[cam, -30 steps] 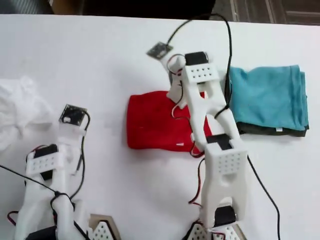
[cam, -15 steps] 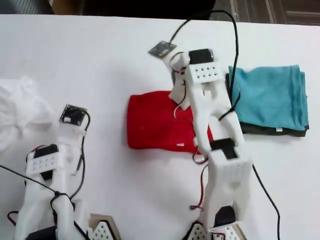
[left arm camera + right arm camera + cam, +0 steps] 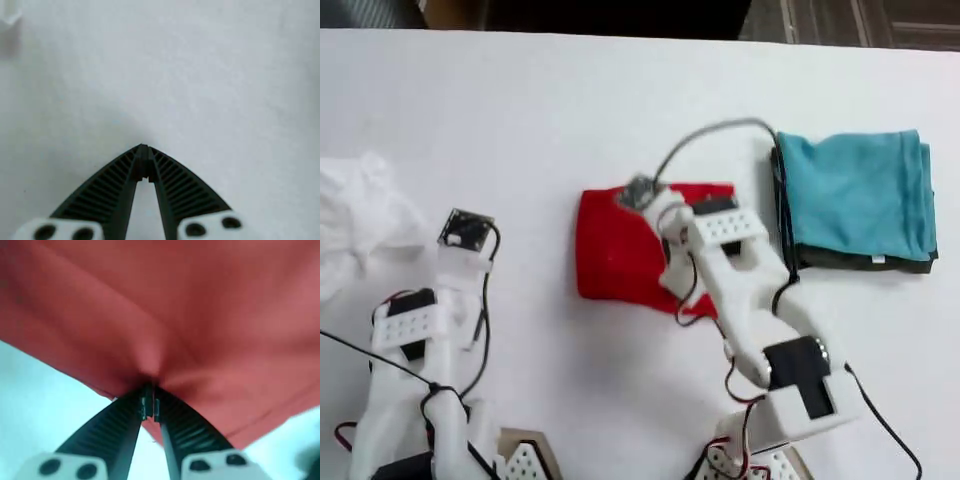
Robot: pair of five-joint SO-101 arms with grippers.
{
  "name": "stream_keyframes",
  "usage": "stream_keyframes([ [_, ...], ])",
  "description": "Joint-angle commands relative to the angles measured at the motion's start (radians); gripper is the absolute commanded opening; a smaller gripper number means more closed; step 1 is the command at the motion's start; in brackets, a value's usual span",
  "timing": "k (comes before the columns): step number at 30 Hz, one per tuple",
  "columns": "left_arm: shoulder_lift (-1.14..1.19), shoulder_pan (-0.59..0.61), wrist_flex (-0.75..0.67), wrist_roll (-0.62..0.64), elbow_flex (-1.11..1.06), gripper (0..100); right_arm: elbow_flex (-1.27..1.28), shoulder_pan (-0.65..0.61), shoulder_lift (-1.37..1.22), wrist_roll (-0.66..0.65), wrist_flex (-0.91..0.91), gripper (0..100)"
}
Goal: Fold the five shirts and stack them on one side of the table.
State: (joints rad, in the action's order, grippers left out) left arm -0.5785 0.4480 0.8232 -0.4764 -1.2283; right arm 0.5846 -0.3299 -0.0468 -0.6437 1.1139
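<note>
A folded red shirt (image 3: 615, 245) lies mid-table. My right arm (image 3: 720, 235) bends low over its near right part. In the right wrist view the right gripper (image 3: 149, 390) is shut on the red shirt (image 3: 200, 315), with the cloth puckered at the fingertips near its edge. A folded teal shirt (image 3: 855, 190) rests on a dark folded shirt (image 3: 860, 263) at the right side. A crumpled white shirt (image 3: 355, 215) lies at the left edge. My left gripper (image 3: 143, 151) is shut on nothing, over bare white table (image 3: 225, 75), at the near left.
The left arm (image 3: 415, 330) stands at the near left, beside the white shirt. The right arm's grey cable (image 3: 715, 135) arcs over the table between the red shirt and the teal stack. The table's far edge is bare.
My right arm has swung back from the red shirt's far edge toward its near edge and dropped low over it. The left arm has not moved.
</note>
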Motion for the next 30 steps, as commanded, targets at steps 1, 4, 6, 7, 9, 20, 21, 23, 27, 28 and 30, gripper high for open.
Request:
stream_keyframes([
  [1, -0.026, 0.003, -0.018, 0.009, -0.001, 3, 0.049, 0.001, 0.053, 0.005, -0.033, 2.1],
  [4, -0.026, 0.003, -0.018, 0.009, -0.001, 3, 0.025, 0.001, 0.108, 0.008, -0.030, 2.1],
  [6, -0.026, 0.003, -0.025, 0.009, -0.002, 3, 0.003, 0.001, 0.180, 0.009, -0.021, 2.1],
  [7, -0.026, 0.003, -0.026, 0.009, -0.002, 3, -0.009, -0.002, 0.222, 0.009, -0.016, 2.1],
  [9, -0.026, 0.003, -0.028, 0.009, -0.004, 3, -0.031, -0.004, 0.302, 0.009, -0.016, 2.1],
  [20, -0.026, 0.003, -0.028, 0.009, -0.004, 3, -0.086, 0.151, 0.314, 0.388, -0.077, 28.3],
  [21, -0.026, 0.003, -0.028, 0.009, -0.004, 3, -0.087, 0.148, 0.285, 0.413, -0.094, 30.3],
  [23, -0.026, 0.003, -0.028, 0.009, -0.004, 3, -0.107, 0.139, 0.225, 0.430, -0.093, 30.7],
  [27, -0.026, 0.003, -0.028, 0.009, -0.004, 3, -0.193, 0.134, 0.113, 0.434, -0.024, 30.5],
  [28, -0.026, 0.003, -0.028, 0.009, -0.004, 3, -0.215, 0.134, 0.085, 0.436, -0.015, 30.5],
  [30, -0.026, 0.003, -0.028, 0.009, -0.004, 3, -0.256, 0.136, 0.027, 0.471, -0.002, 30.5],
])
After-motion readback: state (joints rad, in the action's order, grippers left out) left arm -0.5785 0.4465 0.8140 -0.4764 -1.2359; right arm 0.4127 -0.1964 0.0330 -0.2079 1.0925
